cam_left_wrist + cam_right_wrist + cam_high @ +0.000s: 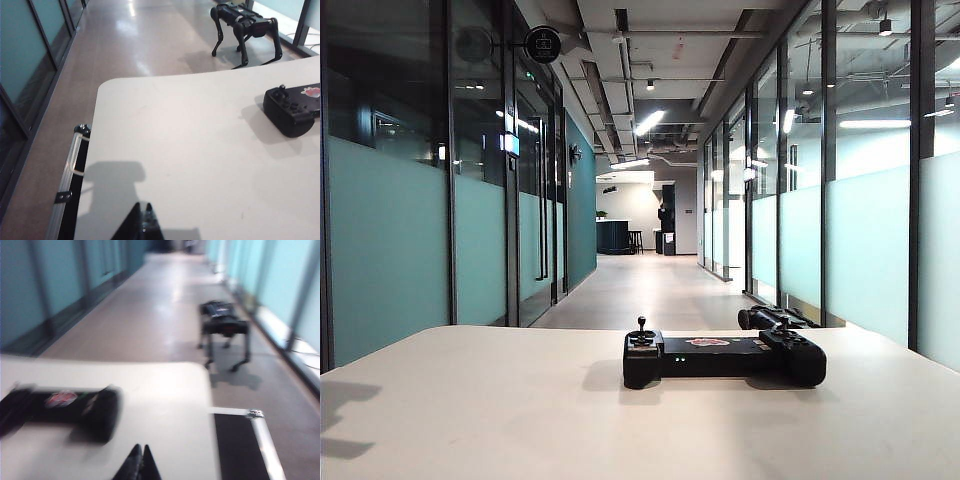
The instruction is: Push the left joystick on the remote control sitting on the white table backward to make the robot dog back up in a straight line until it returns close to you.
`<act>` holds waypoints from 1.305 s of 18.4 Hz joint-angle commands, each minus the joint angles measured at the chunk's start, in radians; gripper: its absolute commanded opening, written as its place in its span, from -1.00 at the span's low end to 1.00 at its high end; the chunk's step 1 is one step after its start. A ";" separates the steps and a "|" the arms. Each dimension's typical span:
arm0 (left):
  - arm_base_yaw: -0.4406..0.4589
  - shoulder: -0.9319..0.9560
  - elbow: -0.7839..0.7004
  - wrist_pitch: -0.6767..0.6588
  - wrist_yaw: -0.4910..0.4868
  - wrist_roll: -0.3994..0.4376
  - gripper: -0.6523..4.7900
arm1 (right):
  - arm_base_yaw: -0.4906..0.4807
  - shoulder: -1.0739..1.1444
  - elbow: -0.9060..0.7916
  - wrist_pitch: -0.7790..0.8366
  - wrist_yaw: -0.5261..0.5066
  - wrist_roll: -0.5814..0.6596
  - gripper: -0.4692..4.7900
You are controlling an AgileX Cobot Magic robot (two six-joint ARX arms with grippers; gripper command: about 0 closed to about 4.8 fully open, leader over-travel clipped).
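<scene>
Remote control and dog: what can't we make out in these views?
- Exterior: robot dog mostly hidden behind remote control.
- Left wrist: remote cut by picture edge; left tool tips only.
- Right wrist: motion blur, sticks unreadable; right tool shut, clear of remote.

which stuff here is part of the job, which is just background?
Job: left joystick, remote control, white table, robot dog; left claw and right claw, both shut, clear of the remote.
Background: glass partitions, aluminium rail.
</scene>
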 commanded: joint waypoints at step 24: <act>0.098 0.001 0.002 0.105 0.106 -0.002 -0.78 | -0.106 -0.003 -0.009 0.029 -0.092 0.051 -0.81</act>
